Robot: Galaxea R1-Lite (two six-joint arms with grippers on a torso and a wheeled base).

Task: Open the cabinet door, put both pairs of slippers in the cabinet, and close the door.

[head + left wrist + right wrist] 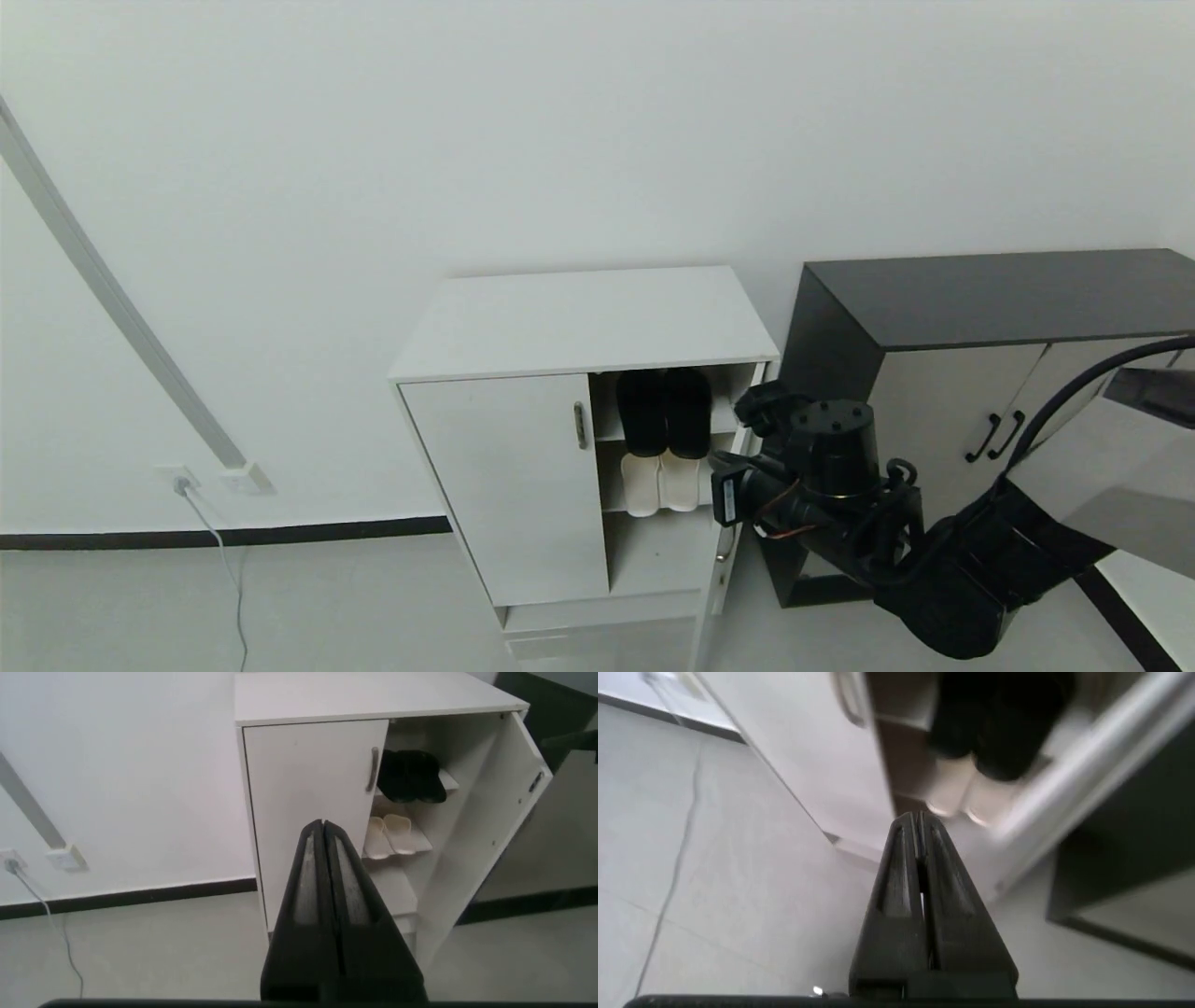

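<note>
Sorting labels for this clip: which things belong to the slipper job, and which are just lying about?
Job: white two-door cabinet, right door open; pair of black slippers on its upper shelf; pair of white slippers on the shelf below; right gripper near the open door.
Lying about: black-topped grey cabinet; white wall socket with grey cable.

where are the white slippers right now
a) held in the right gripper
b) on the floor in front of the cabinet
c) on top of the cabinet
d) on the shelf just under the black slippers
d: the white slippers lie on the middle shelf of the white cabinet, directly below the black slippers, with the right door standing open.
</note>
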